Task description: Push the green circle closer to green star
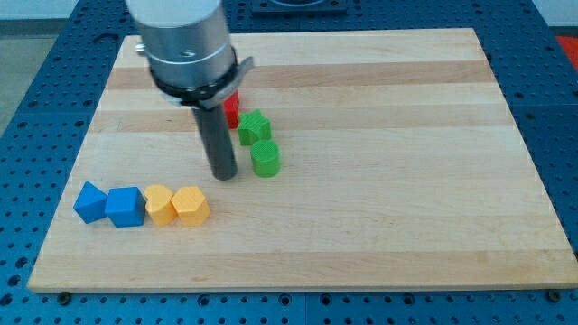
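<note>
No brand, label or writing can be read. Rod has no jaws, so no open/closed state applies. My tip (224, 175) is seen on wooden board (379, 217), just left of green circle (265, 158), small gap. Green star (254, 126) sits just above circle, touching or nearly. Red block (232, 110) mostly hidden behind arm, shape unclear. Bottom left row: blue block (89, 202), blue cube (125, 207), yellow block (159, 205), yellow hexagon-ish block (191, 205).

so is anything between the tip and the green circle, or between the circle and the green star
Nothing visible. My tip sits just to the view's left of the green circle with bare board between them. The green star lies directly above the circle, nearly touching it.
</note>
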